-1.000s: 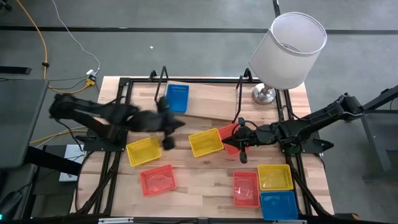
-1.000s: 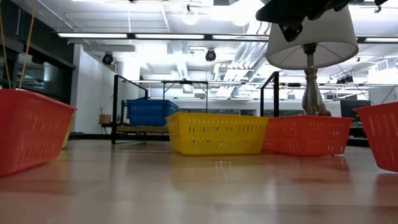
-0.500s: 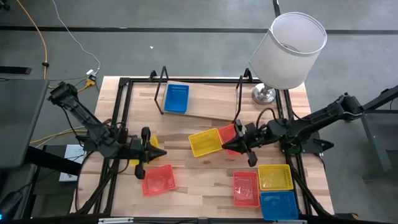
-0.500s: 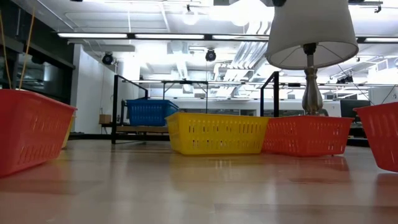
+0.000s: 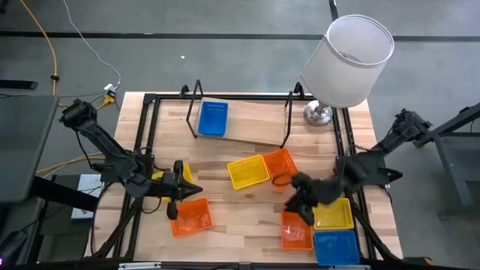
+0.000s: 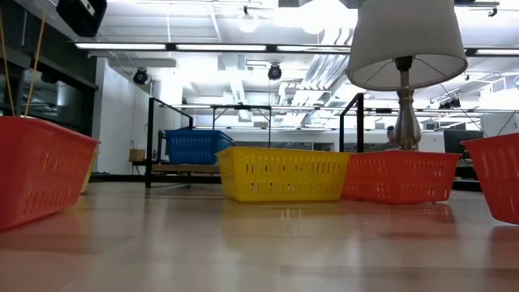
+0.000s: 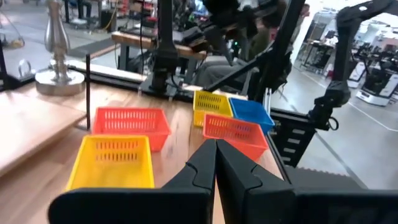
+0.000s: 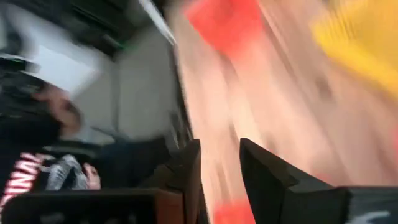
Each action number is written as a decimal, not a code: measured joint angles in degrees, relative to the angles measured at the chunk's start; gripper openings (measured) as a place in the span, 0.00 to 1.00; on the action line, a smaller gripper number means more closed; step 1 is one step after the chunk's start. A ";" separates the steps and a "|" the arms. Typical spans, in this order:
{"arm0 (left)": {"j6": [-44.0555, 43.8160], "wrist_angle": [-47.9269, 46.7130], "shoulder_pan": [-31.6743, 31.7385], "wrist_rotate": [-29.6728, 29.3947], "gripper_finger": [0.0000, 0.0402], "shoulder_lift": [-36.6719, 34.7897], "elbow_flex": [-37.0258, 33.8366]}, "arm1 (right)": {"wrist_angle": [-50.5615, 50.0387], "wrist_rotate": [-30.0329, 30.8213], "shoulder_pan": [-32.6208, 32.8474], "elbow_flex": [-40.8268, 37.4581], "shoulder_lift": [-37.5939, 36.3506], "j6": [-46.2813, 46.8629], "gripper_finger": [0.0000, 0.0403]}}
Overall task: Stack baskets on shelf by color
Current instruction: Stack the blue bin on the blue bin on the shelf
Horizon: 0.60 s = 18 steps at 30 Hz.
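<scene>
High view: the right pincer (image 5: 302, 208) has swung from the orange basket (image 5: 281, 164) toward the near-right baskets, leaving it mid-desk; one blue basket (image 5: 213, 118) sits on the shelf (image 5: 255, 124). Left wrist view: left pincer (image 7: 216, 163) pressed together. Right wrist view: fingers parted, empty, ready for another pick.

My left arm reaches in from the table's left edge, elbow raised, forearm angled toward the table's middle. Left gripper (image 5: 178, 201) sits high over the left half of the table, its fingers (image 7: 214, 163) pressed flat together, nothing between them. My right arm folds in from the right edge, wrist turned toward the near side. Right gripper (image 5: 302, 204) shows blurred; its fingers (image 8: 264, 168) stand slightly parted, empty.
</scene>
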 joint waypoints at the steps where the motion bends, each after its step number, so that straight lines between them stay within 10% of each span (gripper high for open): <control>1: -1.04 -0.05 0.01 -0.19 0.00 0.78 0.00 | -5.29 -0.04 1.68 2.15 1.66 5.18 0.26; 11: -2.93 4.96 0.19 -1.04 0.00 6.69 0.00 | -20.37 -14.70 17.72 13.79 21.11 49.69 0.26; 18: -0.54 8.58 0.19 -1.01 0.00 6.75 0.00 | -20.63 -19.37 22.77 17.87 31.32 62.43 0.26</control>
